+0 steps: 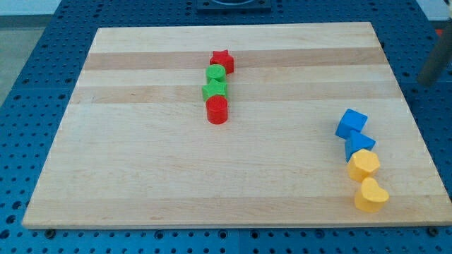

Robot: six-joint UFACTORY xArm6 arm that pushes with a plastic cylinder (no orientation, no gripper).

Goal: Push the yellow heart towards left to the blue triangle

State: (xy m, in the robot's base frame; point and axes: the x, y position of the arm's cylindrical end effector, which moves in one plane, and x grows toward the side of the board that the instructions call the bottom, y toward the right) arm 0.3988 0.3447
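Presently, listed from the view's left to the view's right:

1. Wooden board (141, 176), pale, lying on a blue perforated table (28, 141) that shows on every side of it.

2. Column of four blocks a little left of the board's centre, in its upper half, each touching the next. From the view's top down: red star (222, 61), green cylinder-like block (215, 74), green star (215, 89), red cylinder (217, 110).

3. Second column of four blocks near the board's right edge, in its lower half, also touching in a chain. From the top down: blue cube (351, 123), blue triangle (359, 144) partly hidden behind its neighbours, a yellow block (364, 165) whose shape I cannot make out for certain, and the yellow heart (370, 195).

4. Task item: the yellow heart sits lowest in that right-hand column, closest to the board's bottom right corner, below the blue triangle with the other yellow block between them.

5. Blurred grey shape (431, 67) at the view's right edge, off the board; it is my gripper.

6. My tip: it is just off the board's right edge, farther up the view than the blue cube and to its right. I carry a gripper, but I cannot make out its spread or pinch.
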